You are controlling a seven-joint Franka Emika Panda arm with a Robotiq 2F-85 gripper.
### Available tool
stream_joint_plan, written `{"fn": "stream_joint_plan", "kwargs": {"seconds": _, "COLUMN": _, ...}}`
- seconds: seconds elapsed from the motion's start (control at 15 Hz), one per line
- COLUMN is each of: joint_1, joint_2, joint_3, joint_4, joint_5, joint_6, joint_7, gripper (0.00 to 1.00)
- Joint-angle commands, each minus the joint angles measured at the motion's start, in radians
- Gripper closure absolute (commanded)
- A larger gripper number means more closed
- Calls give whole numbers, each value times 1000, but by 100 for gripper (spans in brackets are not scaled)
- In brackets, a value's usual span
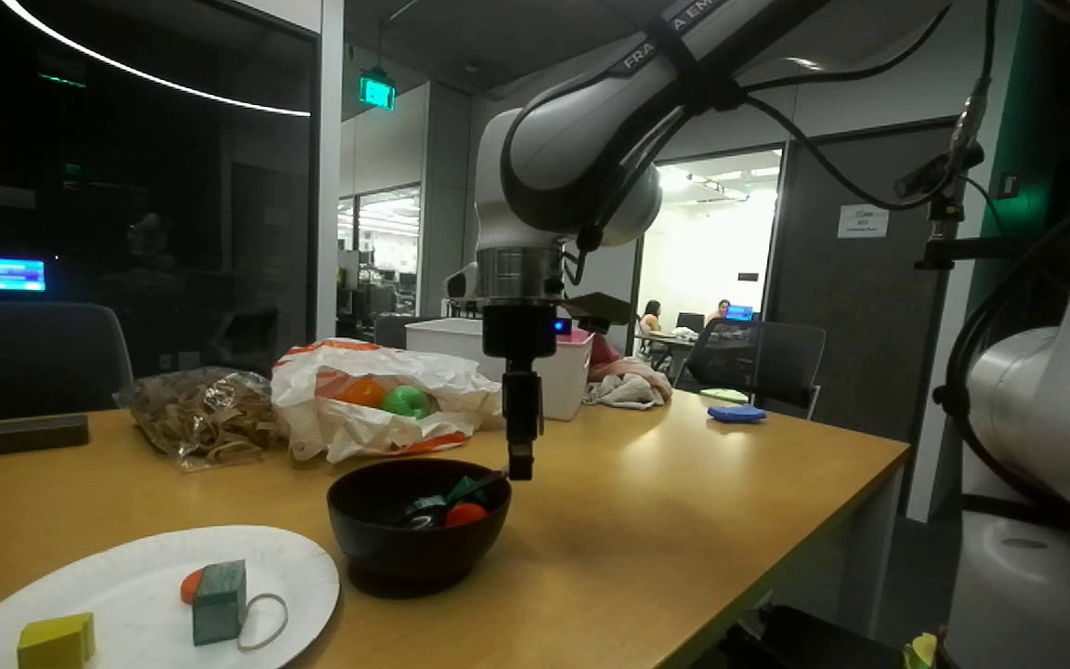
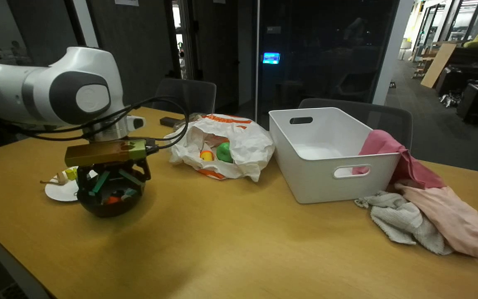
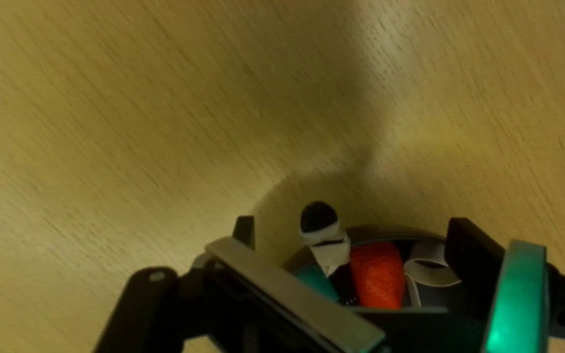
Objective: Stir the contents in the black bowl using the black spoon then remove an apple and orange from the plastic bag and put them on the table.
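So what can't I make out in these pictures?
- Black spoon: lower end, behind the hand, wrist view.
- Black bowl: mostly behind the hand or cut off by the bottom edge, wrist view.
- Apple and orange: undersides, hidden by the plastic bag, both exterior views.
- White plate: cut off by the bottom edge, in an exterior view.
- Door sign: lettering too small, in an exterior view.

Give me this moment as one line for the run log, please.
claw: open, holding nothing; black spoon: resting in black bowl, upper end past the rim, near claw; apple, orange: inside plastic bag
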State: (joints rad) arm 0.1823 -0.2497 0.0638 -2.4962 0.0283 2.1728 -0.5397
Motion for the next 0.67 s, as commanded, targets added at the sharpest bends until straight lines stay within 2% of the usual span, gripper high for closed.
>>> {"fn": "stream_joint_plan", "kwargs": {"seconds": 0.0, "joint_1": 8, "joint_2": 5, "joint_3": -10, "joint_4": -2, "joint_5": 8, "joint_6": 26, "joint_7": -66, "gripper": 25}}
{"fn": "stream_joint_plan", "kwargs": {"seconds": 0.13, "joint_1": 8, "joint_2": 7, "joint_3": -10, "joint_4": -2, "joint_5": 11, "joint_6": 22, "joint_7": -88, "gripper": 30}}
{"fn": "stream_joint_plan", "kwargs": {"seconds": 0.27, "joint_1": 7, "joint_2": 9, "joint_3": -9, "joint_4": -2, "joint_5": 12, "joint_6": 21, "joint_7": -103, "gripper": 48}}
{"fn": "stream_joint_plan", "kwargs": {"seconds": 0.4, "joint_1": 6, "joint_2": 8, "joint_3": -8, "joint_4": -4, "joint_5": 12, "joint_6": 20, "joint_7": -118, "gripper": 61}}
{"fn": "stream_joint_plan", "kwargs": {"seconds": 0.6, "joint_1": 3, "joint_2": -2, "joint_3": 2, "joint_4": -5, "joint_5": -22, "joint_6": 9, "joint_7": -121, "gripper": 85}}
